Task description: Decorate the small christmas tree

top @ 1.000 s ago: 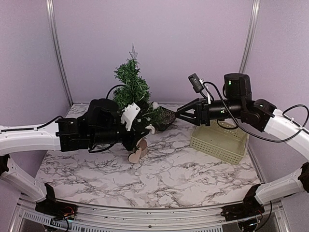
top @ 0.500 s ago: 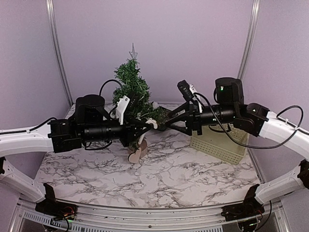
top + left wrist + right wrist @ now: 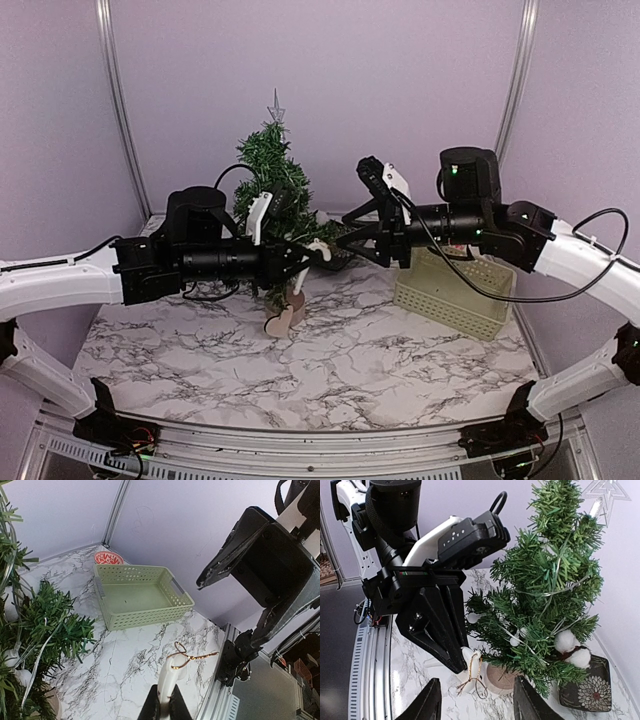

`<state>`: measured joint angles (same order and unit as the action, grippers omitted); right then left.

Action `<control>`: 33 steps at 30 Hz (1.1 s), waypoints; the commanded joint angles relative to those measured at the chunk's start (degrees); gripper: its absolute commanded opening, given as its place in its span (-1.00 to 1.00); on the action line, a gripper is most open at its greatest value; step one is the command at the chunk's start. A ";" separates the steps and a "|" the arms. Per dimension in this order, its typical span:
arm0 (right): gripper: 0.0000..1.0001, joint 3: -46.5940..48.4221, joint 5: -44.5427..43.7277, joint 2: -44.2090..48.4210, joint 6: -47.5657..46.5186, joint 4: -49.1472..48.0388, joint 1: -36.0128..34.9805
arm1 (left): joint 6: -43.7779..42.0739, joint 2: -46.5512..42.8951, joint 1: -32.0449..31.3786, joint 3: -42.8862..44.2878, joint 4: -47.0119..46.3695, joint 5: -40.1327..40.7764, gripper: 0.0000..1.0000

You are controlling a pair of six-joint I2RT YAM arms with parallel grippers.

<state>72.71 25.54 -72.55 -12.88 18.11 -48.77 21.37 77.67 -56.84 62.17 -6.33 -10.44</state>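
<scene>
Small christmas tree (image 3: 272, 185): stands toward the back left of the counter (image 3: 400, 370), well left of the basket. It has dark-green bristly branches and a thin trunk. Its light-wood base (image 3: 500, 679) shows low down in the right wrist view, just behind the ornament.
Tree trimmings: a wire star (image 3: 601, 491) sits on the tip and a thin silvery strand winds through the branches. Two white pompoms (image 3: 570, 647) hang low on the side nearest the dish.
Left fingers (image 3: 151, 710): closed on a white ornament (image 3: 167, 677), pinching it near its hooked upper end. They reach in from the left, just in front of the tree's lower branches.
White ornament: small and pale, with a gold string loop (image 3: 192, 656) at its hooked end. It is held clear of the counter.
Right fingers (image 3: 429, 700): spread apart and gripping nothing. They point at the ornament and the left fingers' tips, near them but apart.
Basket (image 3: 455, 295): pale green with perforated walls, on the counter at the right, below the right arm.
Red bowl (image 3: 108, 558): red with a white pattern, just behind the basket near the back wall.
Dish (image 3: 585, 687): dark and square with a flower print, on the counter just beside the tree's base, below the pompoms.
Counter: white marble pattern with grey veins.
</scene>
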 commanded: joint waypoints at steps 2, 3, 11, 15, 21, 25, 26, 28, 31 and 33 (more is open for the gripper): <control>-0.12 4.46 -1.95 -2.34 -3.00 2.92 -1.89 | 2.36 1.07 0.93 2.43 -2.11 -1.96 -1.00; -0.14 4.77 -2.43 -2.85 -3.43 3.71 -2.49 | 2.51 1.09 1.02 2.43 -2.18 -2.01 -1.00; -0.32 6.67 -6.85 -5.23 -5.28 7.17 -4.07 | 2.66 1.33 1.29 2.08 -2.37 -2.21 -1.00; -0.51 7.71 -11.42 -6.19 -5.27 7.89 -4.09 | 2.70 1.27 1.29 1.90 -2.46 -2.19 -1.00; -0.96 7.67 -13.04 -6.05 -5.32 7.02 -4.07 | 2.47 1.43 1.29 1.77 -2.08 -1.86 -1.00; -1.00 7.46 -13.16 -5.63 -5.10 6.28 -4.09 | 1.93 1.34 1.29 1.72 -1.19 -0.78 -1.00; -1.00 7.38 -13.07 -5.59 -5.01 6.17 -4.11 | 1.81 1.27 1.29 1.77 -0.70 -0.16 -1.00; -1.00 7.37 -13.21 -5.66 -4.68 6.06 -4.05 | 1.17 1.30 1.31 1.94 0.57 1.41 -1.00; -1.00 7.36 -14.05 -6.07 -4.02 5.94 -3.82 | 0.07 1.08 1.29 1.99 1.67 2.50 -1.00; -1.00 7.36 -14.45 -6.56 -3.18 5.47 -3.43 | -0.36 0.88 1.29 1.86 2.11 2.77 -1.00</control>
<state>78.17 12.73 -79.02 -17.82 24.99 -52.51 22.90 78.74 -55.66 62.85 -5.96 -9.63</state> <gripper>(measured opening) 0.006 0.025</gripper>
